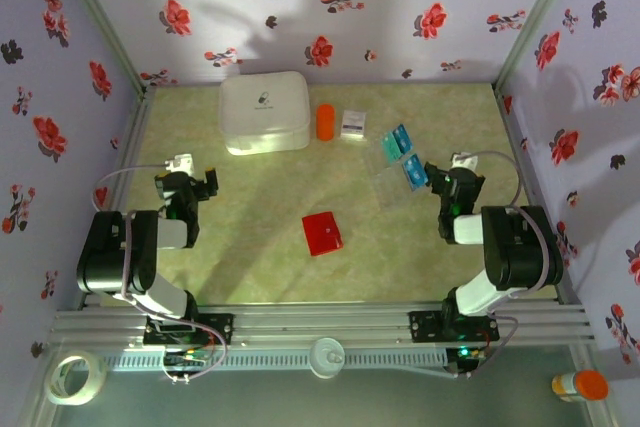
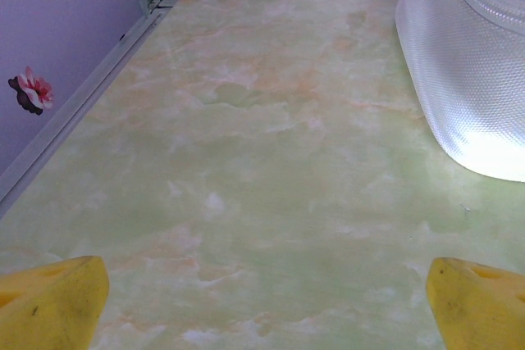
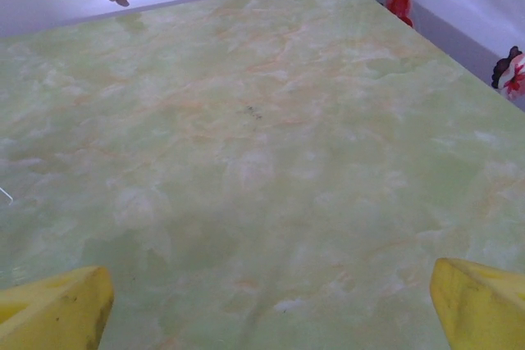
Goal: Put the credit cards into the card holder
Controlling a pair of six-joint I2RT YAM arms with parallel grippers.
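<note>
Both sets of jaws are wide apart with nothing in them. My left gripper hangs well off to the left of the card holder, and my right gripper is off to its right. The card holder lies flat and folded shut on the table. The credit cards sit beyond it and to the right, in two little bunches just beside my right gripper.

My guess on handling: the cards are light, thin, stiff and slick, and they lie flat, so there's no lip to pinch. I'd tip one up by a short edge, or grab it across its width. The holder looks light and floppy and will probably skid, so one arm should pin a cover while the other feeds cards in.
</note>
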